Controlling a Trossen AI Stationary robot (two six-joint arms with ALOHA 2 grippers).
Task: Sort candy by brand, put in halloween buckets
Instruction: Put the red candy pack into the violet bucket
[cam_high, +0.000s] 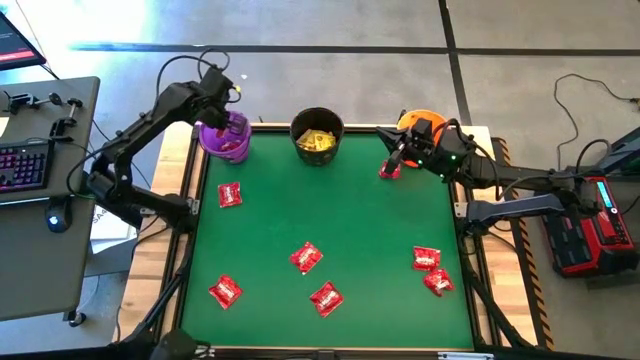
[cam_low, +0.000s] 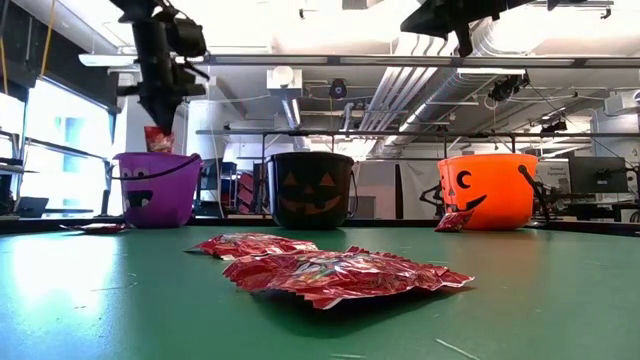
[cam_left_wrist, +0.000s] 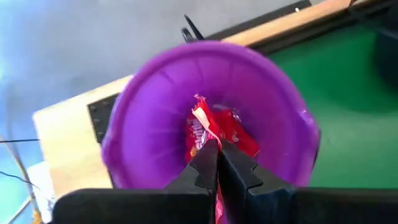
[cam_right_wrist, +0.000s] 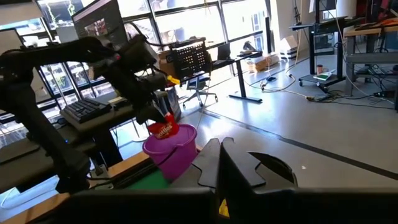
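Packet (cam_left_wrist: 200, 127) half-hidden between left gripper (cam_left_wrist: 219, 163) fingers, over purple bucket (cam_left_wrist: 149, 112).

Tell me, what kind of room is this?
Probably a robotics lab or workshop: exposed ceiling ducts, desks with a keyboard and office chairs, and cables on a bare concrete floor around the green table.

Two dark jointed arms — black tools (cam_left_wrist: 219, 163), thin cables.

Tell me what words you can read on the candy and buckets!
None can be read.
Red packet in the left end effector: white lettering, too blurred.
Red packets on the table: print too small.
Buckets: only faces, no words.
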